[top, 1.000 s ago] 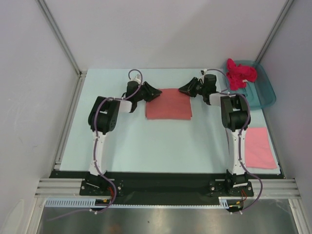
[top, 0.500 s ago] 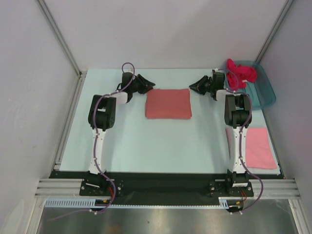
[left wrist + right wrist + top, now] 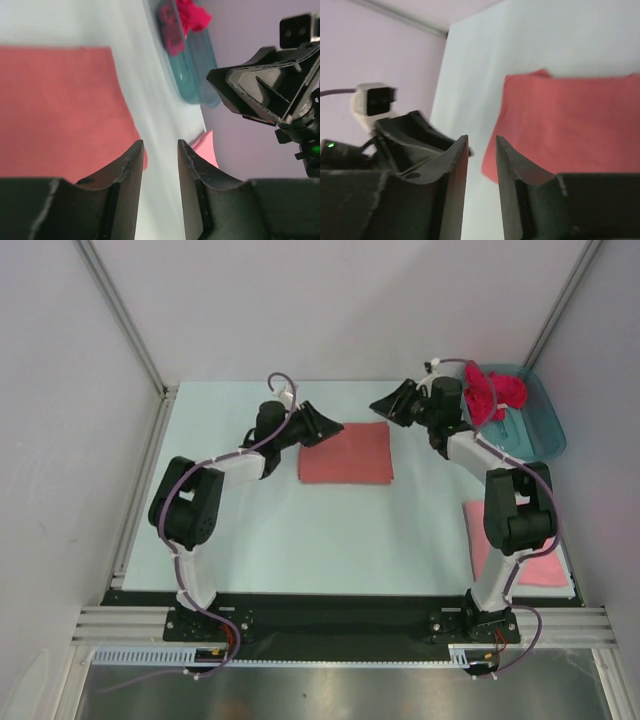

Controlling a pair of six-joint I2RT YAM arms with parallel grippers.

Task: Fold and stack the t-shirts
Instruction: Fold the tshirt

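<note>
Salmon-coral t-shirt [image 3: 345,452]: folded, both jaws clear of it.
It lies as a flat rectangle toward 12 o'clock on the counter [image 3: 300,530]. The left jaws, off its 10 o'clock corner, and the right jaws, off its 1 o'clock corner, are released and empty. The fold looks complete. The likely next move is stacking it on the lighter pink t-shirt [image 3: 548,565] at 4 o'clock, gripping so the layers stay together.

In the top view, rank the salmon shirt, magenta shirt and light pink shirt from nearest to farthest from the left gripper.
1. salmon shirt: folded at table centre, right beside the left gripper.
2. magenta shirt: far right, in the teal tub.
3. light pink shirt: near-right edge.
</note>
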